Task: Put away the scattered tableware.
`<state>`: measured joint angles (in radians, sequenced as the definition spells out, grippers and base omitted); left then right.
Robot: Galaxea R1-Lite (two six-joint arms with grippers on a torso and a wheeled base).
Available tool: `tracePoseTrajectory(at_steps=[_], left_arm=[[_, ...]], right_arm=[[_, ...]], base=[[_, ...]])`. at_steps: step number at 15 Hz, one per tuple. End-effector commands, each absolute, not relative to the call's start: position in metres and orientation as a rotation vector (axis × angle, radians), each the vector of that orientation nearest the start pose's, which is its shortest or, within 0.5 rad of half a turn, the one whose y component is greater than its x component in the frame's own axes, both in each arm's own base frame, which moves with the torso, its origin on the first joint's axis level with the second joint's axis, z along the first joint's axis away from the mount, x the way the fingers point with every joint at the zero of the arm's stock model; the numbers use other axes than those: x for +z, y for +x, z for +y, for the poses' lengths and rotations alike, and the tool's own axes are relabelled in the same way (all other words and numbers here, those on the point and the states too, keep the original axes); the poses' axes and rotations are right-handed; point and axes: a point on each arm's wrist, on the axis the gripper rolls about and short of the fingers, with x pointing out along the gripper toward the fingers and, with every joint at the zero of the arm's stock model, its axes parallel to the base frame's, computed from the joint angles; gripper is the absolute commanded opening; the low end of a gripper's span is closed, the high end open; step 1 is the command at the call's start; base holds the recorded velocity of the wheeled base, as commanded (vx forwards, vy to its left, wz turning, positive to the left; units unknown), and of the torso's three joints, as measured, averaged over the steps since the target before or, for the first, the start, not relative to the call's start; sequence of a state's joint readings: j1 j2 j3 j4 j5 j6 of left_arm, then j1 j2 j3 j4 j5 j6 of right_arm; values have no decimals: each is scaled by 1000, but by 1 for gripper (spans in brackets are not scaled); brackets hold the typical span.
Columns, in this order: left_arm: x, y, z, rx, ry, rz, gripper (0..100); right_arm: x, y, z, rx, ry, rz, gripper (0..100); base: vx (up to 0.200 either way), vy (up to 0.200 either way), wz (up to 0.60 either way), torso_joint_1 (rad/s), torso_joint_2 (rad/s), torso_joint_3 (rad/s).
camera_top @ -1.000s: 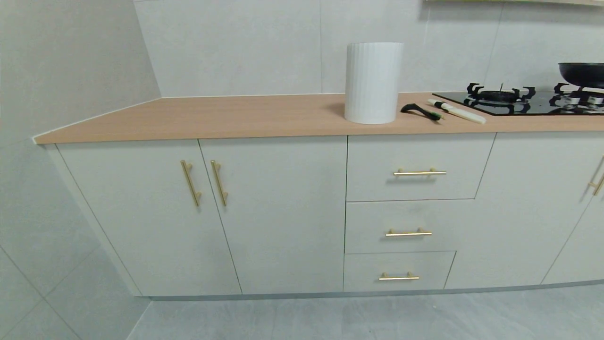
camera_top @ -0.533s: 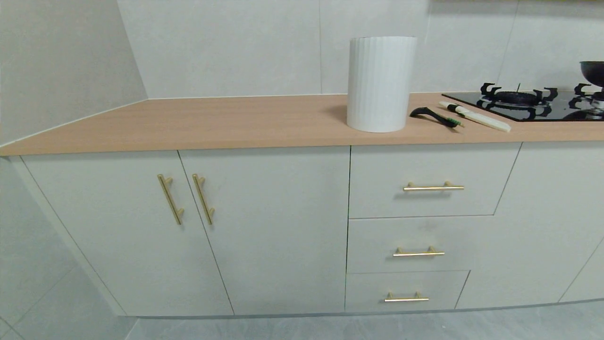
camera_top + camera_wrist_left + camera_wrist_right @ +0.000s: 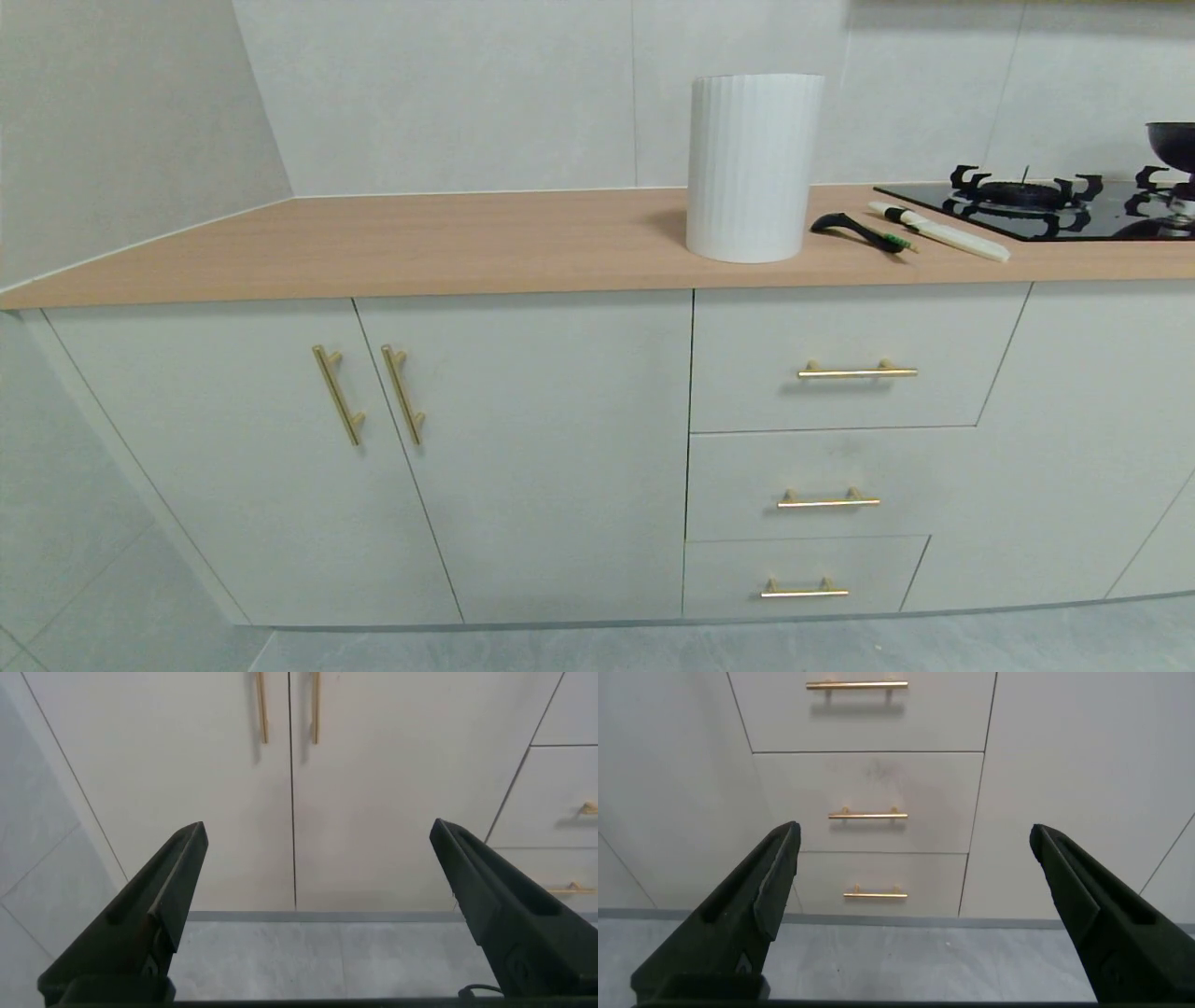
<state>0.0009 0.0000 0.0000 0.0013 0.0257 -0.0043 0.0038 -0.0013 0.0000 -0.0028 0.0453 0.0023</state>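
On the wooden countertop (image 3: 448, 238) stands a tall white ribbed container (image 3: 754, 166). Just to its right lie a black-handled utensil (image 3: 856, 230) and a white knife-like utensil (image 3: 938, 231) with a black and green band. My left gripper (image 3: 318, 849) is open, low in front of the double cabinet doors (image 3: 291, 784), with nothing between its fingers. My right gripper (image 3: 915, 849) is also open and holds nothing, facing the stack of drawers (image 3: 868, 793).
A black gas hob (image 3: 1046, 201) with a dark pan (image 3: 1174, 142) sits at the counter's right end. Below the counter are double cabinet doors with gold handles (image 3: 369, 394) and three drawers (image 3: 840, 373). Grey tiled floor (image 3: 653, 649) lies in front, and a wall (image 3: 112, 121) closes the left side.
The head camera moved closer and shifted between the oldest frame and half a second ago, so the counter looks larger. Since then nothing has changed.
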Motion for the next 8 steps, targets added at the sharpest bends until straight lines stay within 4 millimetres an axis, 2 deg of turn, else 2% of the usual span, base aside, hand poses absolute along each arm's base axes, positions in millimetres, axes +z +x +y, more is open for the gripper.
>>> tracePoseTrajectory(at_steps=[1,6,7,8], left_arm=[[75,-23,1,26,-5,1,100],[75,-23,1,26,-5,1,100],[75,-23,1,28,-5,1,100],[75,-23,1,26,-5,1,100]], right_arm=[[76,-23,1,52,3,-3,100],[76,-23,1,44,-5,-6,100],[82,-25,1,48,1,-31,100],[113,-33,1,57,53,-117,100]], base=[[0,0,0,0,0,0],[0,0,0,0,0,0],[0,0,0,0,0,0],[0,0,0,0,0,0]])
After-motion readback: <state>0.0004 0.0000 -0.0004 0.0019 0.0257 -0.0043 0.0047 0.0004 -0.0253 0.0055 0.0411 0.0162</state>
